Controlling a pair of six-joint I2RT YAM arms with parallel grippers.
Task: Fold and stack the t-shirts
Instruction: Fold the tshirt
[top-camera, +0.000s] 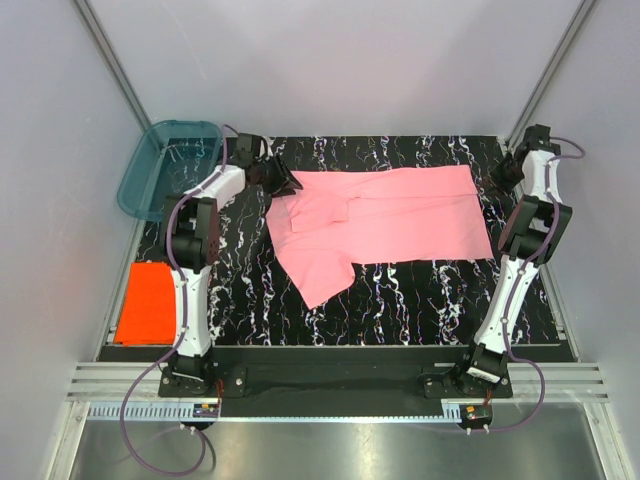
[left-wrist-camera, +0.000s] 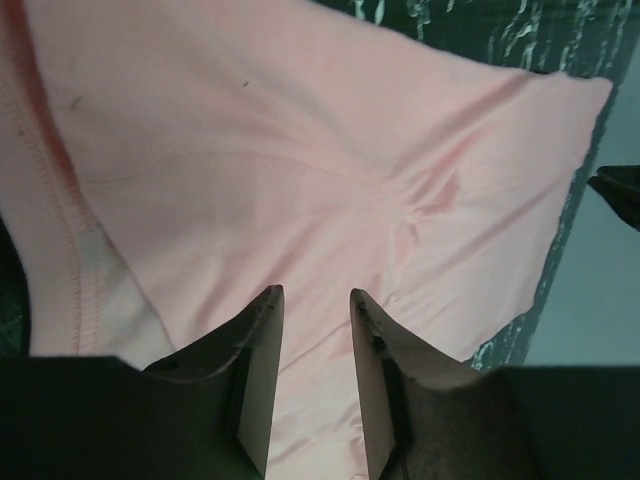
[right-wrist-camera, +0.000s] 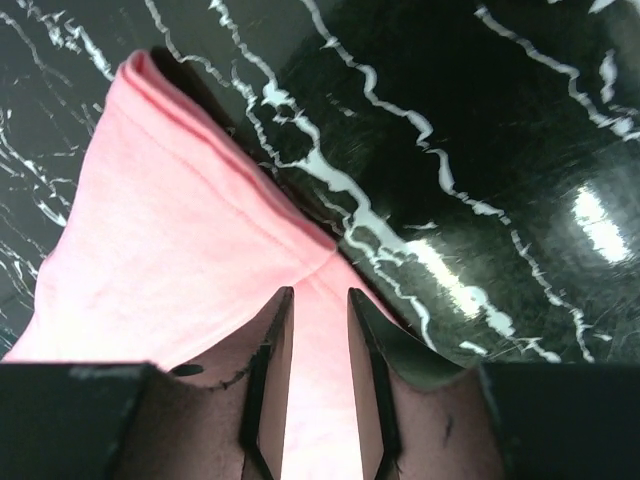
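Note:
The light pink t-shirt (top-camera: 385, 215) lies spread on the black marbled mat, its far side folded over. My left gripper (top-camera: 278, 180) is at its far left corner. In the left wrist view the gripper (left-wrist-camera: 315, 295) has a narrow gap between its jaws, with pink cloth (left-wrist-camera: 300, 160) lying flat under and between them. My right gripper (top-camera: 503, 172) is at the shirt's far right corner. In the right wrist view the gripper (right-wrist-camera: 318, 292) also has a narrow gap, and a doubled corner of pink cloth (right-wrist-camera: 180, 230) lies beyond the fingertips. The orange-red t-shirt (top-camera: 147, 301) lies folded at the near left.
A teal see-through tub (top-camera: 168, 166) stands at the far left, on the mat. The black marbled mat (top-camera: 420, 300) ends near the arm bases. Grey walls and metal posts close in on both sides and at the back.

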